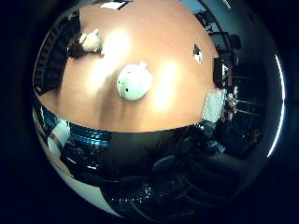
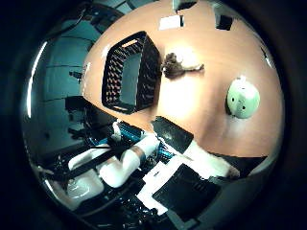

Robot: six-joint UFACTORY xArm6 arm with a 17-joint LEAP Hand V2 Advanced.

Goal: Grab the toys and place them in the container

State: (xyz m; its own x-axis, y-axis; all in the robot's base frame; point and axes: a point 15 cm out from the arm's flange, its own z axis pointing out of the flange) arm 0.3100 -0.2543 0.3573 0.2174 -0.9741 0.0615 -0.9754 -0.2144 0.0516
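A round white plush toy [image 1: 134, 81] with a small face lies near the middle of the orange-brown table [image 1: 168, 32]. A brown and cream plush toy [image 2: 180, 64] lies beside the black slatted basket [image 2: 129, 72], close to its long wall. The basket stands near one table edge, and nothing shows inside it. My hand is well above the table and apart from both toys, which look small from here. The white arm body [image 2: 120, 165] runs below the table's edge.
A small black and white card [image 1: 198, 53] lies near one table edge. White paper sheets [image 2: 171, 21] lie at the far end. A pale object [image 1: 214, 105] sits at the table's rim. Dark chairs [image 1: 163, 163] stand beyond the near edge.
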